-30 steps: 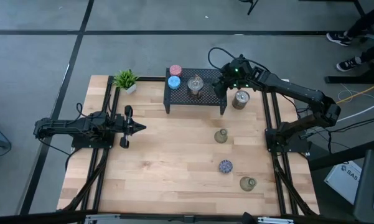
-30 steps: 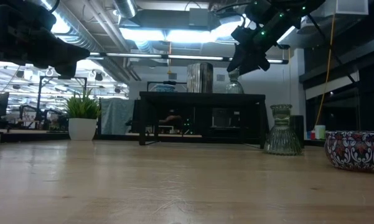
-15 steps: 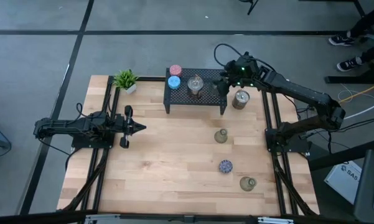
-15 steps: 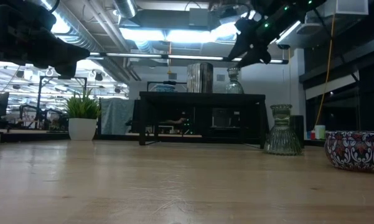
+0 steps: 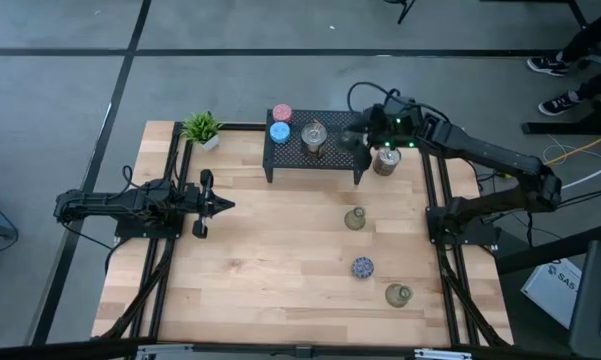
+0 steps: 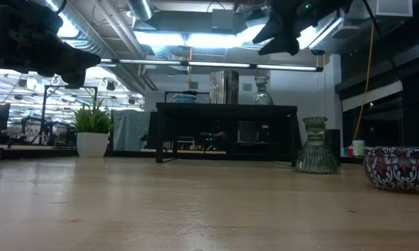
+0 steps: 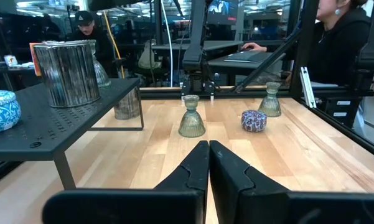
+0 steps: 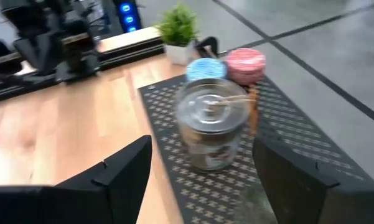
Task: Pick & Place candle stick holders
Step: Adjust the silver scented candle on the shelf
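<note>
1. The wooden table (image 5: 280,250) is the biggest thing here, and both of my arms reach over it.
2. The black mesh rack (image 5: 330,160) stands at the far edge of the table. On it are a silver holder (image 5: 314,135), a light blue holder (image 5: 279,132) and a pink holder (image 5: 281,113) — the pink and the blue are just beside each other, and the silver one stands apart from them.
3. My right gripper (image 5: 358,138) hangs above the right end of the rack, near the silver holder; its fingers (image 8: 121,168) are apart and hold nothing.
4. My left gripper (image 5: 223,205) waits over the left side of the table — its fingers (image 7: 196,171) are pressed together, empty.
5. Another silver holder (image 5: 386,160) stands on the table just beside the rack.
6. Two olive-grey holders (image 5: 355,219) (image 5: 398,295) and a speckled dark blue holder (image 5: 362,267) stand on the right side of the table, apart from each other.
7. A small green plant (image 5: 202,128) stands at the far left corner.
</note>
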`<action>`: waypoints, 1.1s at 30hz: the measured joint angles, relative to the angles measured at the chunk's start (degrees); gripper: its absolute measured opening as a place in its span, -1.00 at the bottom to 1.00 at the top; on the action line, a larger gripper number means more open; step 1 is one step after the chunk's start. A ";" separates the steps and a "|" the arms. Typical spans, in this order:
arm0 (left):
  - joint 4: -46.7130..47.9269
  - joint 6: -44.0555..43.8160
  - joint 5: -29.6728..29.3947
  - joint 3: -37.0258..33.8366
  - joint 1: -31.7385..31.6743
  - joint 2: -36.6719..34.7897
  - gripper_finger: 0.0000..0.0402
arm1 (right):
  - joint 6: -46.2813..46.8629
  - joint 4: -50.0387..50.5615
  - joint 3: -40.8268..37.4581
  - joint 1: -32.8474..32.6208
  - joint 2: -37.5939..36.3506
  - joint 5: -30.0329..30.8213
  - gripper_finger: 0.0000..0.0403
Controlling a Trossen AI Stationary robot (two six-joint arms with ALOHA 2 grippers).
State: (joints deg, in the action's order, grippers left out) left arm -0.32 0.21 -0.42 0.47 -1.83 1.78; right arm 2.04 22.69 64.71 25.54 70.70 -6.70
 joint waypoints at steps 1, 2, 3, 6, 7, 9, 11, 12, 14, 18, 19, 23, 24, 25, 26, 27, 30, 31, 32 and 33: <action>0.00 0.02 0.01 0.00 0.01 -0.01 -0.96 | -0.36 -0.13 0.00 -0.67 0.06 -0.04 0.38; 0.00 0.03 0.01 0.01 0.02 0.00 -0.96 | -1.08 -0.37 0.00 -1.43 0.09 -0.16 0.38; 0.00 0.02 0.02 0.02 0.00 -0.02 -0.96 | -1.78 -0.66 0.00 -2.20 0.09 -0.22 0.38; 0.00 0.04 0.00 0.00 0.01 -0.02 -0.98 | -4.02 -0.81 0.02 -4.30 0.10 -2.54 0.38; 0.00 0.02 0.02 0.00 0.02 -0.02 -0.98 | -4.32 -0.85 0.02 -5.01 0.14 -3.32 0.37; 0.00 0.02 0.00 0.02 0.00 0.00 -0.98 | -4.42 -0.99 0.02 -6.31 0.50 -4.06 0.37; 0.00 0.01 0.00 0.00 0.01 -0.02 -0.97 | -3.94 -0.89 0.02 -7.33 1.08 -4.04 0.37; 0.00 0.00 0.02 0.00 0.01 -0.01 -0.97 | -3.36 -1.41 0.06 -7.78 1.53 -4.03 0.37; 0.00 0.03 0.01 0.01 0.02 -0.02 -0.96 | -1.95 -1.25 0.07 -8.52 2.35 -3.55 0.37; 0.00 0.04 0.02 0.00 0.01 -0.01 -0.97 | -1.02 -1.60 0.07 -10.06 3.30 -1.09 0.34; 0.00 0.02 0.02 0.00 0.00 -0.02 -0.97 | -1.17 -1.70 0.07 -10.33 3.43 -1.01 0.32; 0.00 0.01 0.02 0.00 0.01 -0.02 -0.98 | -1.26 -2.19 0.07 -11.01 3.74 -0.98 0.16; 0.00 0.00 0.00 0.00 0.01 0.00 -0.98 | -1.28 -2.30 0.07 -11.07 3.77 -1.00 0.10; 0.00 0.03 0.02 0.00 0.02 -0.02 -0.97 | -1.35 -2.42 0.07 -11.12 3.78 -0.99 0.05; 0.00 0.04 0.02 0.00 0.02 0.00 -0.97 | -1.39 -2.69 0.07 -11.19 3.79 -1.00 -0.01; 0.00 0.00 0.00 0.02 0.00 0.00 -0.96 | -1.39 -2.80 0.07 -11.32 3.95 -0.98 -0.07; 0.00 0.02 0.02 0.00 0.02 -0.01 -0.96 | -1.39 -2.51 0.07 -11.47 4.85 -1.00 -0.26; 0.00 0.01 0.02 0.00 0.02 -0.02 -0.96 | -1.41 -2.83 0.07 -11.56 5.23 -1.21 -0.32; 0.00 0.00 0.02 0.01 0.01 0.00 -0.97 | -1.39 -3.10 0.09 -11.68 5.61 -1.55 -0.38; -0.02 0.02 0.01 0.01 0.00 -0.02 -0.97 | -1.40 -3.10 0.09 -11.80 6.12 -1.85 -0.44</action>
State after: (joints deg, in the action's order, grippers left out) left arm -0.34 0.23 -0.42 0.48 -1.83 1.76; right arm 0.64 19.60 64.79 13.74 76.82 -8.55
